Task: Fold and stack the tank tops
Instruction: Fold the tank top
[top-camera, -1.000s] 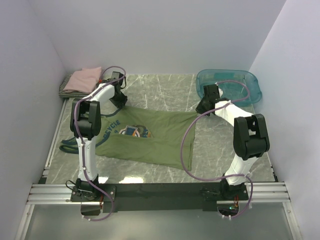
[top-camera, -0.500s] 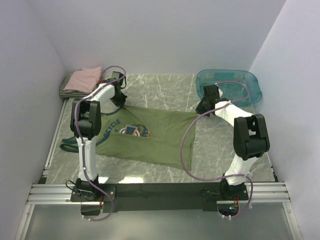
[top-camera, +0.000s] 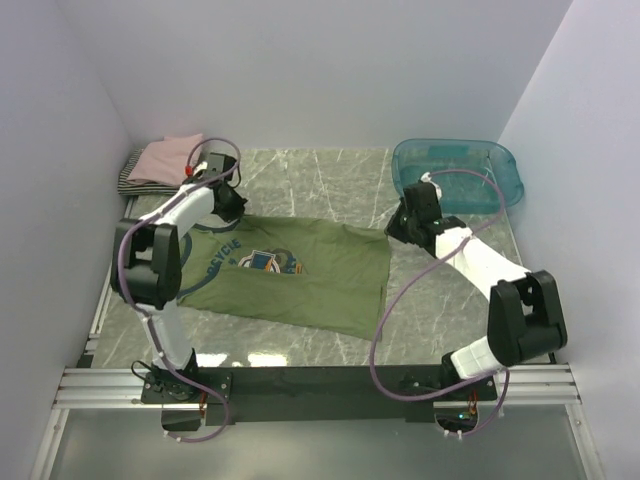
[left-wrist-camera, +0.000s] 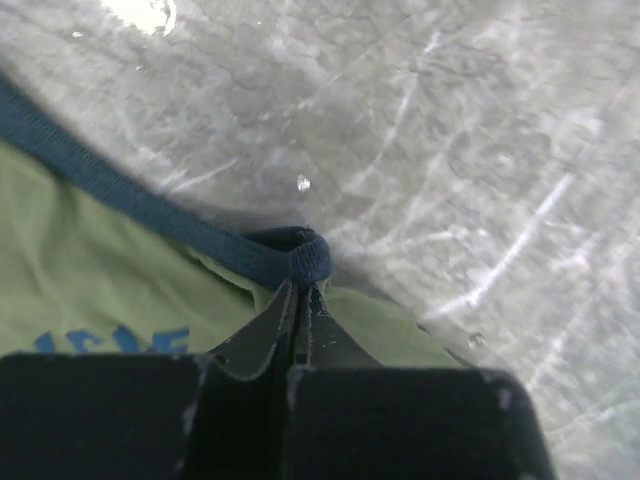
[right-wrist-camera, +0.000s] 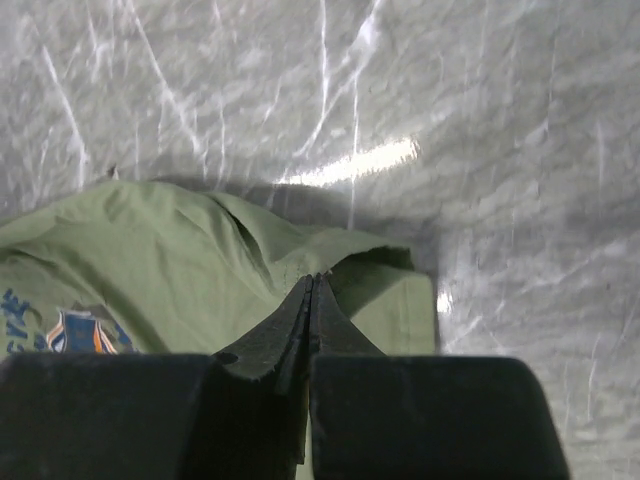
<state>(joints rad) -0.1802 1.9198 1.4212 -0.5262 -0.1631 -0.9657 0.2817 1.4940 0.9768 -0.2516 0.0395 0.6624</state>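
My left tool (left-wrist-camera: 300, 292): clamped on the olive-green tank top (top-camera: 300, 275) at its navy strap (left-wrist-camera: 150, 212).
My right tool (right-wrist-camera: 312, 283): clamped on the far hem corner.
Tank top: far edge lifted off the desk (top-camera: 330, 180), the rest lying on it, long axis left-right between my tools, body toward me.

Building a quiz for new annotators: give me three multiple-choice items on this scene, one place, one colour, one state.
1. Where is the teal tub? A) far-left corner B) far-right corner C) near edge
2. What colour tops the folded pile? A) yellow B) white C) pink
3. The left gripper is: A) shut on the green tank top's navy trim B) open in the air C) shut on the tub

B: it sits far right. C: its upper layer is pink. A: it is closed on the trim.
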